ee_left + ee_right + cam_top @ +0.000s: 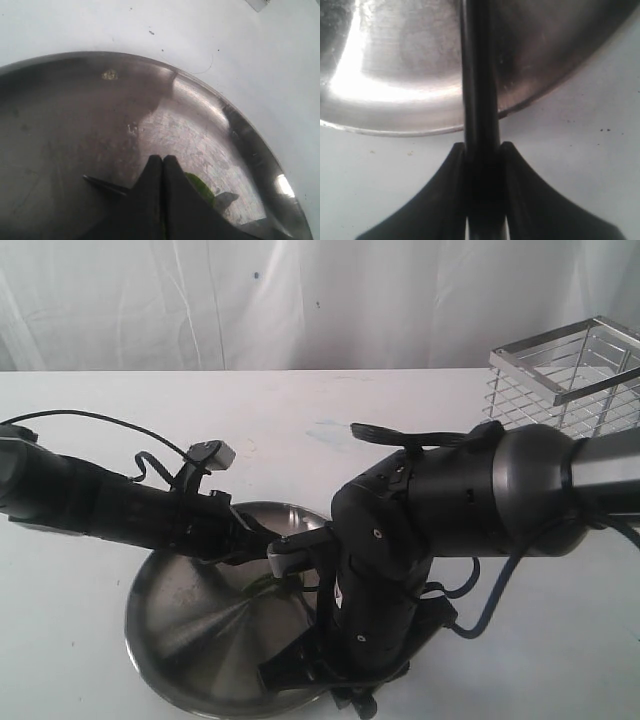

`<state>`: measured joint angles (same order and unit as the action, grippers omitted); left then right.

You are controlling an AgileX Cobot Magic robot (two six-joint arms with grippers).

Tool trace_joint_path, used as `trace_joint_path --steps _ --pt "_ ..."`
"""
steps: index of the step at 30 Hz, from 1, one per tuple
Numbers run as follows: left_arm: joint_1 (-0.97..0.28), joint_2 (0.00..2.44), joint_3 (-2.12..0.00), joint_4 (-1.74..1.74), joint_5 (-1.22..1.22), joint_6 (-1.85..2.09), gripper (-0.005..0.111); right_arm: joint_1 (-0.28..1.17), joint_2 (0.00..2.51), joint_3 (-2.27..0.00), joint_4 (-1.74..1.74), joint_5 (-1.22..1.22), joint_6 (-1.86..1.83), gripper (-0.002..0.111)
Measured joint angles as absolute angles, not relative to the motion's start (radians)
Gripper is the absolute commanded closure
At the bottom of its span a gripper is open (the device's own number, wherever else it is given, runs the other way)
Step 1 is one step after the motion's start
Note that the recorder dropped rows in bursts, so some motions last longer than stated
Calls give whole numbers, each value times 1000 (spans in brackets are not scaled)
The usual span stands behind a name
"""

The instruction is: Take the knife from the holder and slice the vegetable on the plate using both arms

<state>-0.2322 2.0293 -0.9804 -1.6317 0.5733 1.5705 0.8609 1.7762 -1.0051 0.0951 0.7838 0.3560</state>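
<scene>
Slicing stage, with both arms brought over the plate (160,640) in the lower centre of the exterior view. The holder (575,375) stands well apart at the upper right on the counter (300,410), and no handle is seen above its rim. The knife (479,75) is clamped between the partly parted jaws of the right tool (482,146), and its dark length is seen crossing the plate's rim toward the middle. The left tool (163,159) is closed, fingertip against fingertip, with nothing seen between the tips. The vegetable (200,186) lies on the plate floor just beside and partly behind those tips, and whether it is touched cannot be told. A slim dark point on the other side of the tips is probably the blade's end. The step in hand is judged to be the cut itself. The pepper should be pinned firmly by the left tool, since the polished steel offers little grip and a round pepper may roll. The blade should be brought down upright, across the pepper and just clear of the closed tips. Pressure should be applied gradually, so that the knife is not twisted in its narrow clamp.
</scene>
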Motion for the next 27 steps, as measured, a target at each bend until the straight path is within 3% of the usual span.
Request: trace_joint_path --steps 27 --pt "-232 2040 -943 -1716 632 1649 107 861 1776 -990 102 835 352 108"
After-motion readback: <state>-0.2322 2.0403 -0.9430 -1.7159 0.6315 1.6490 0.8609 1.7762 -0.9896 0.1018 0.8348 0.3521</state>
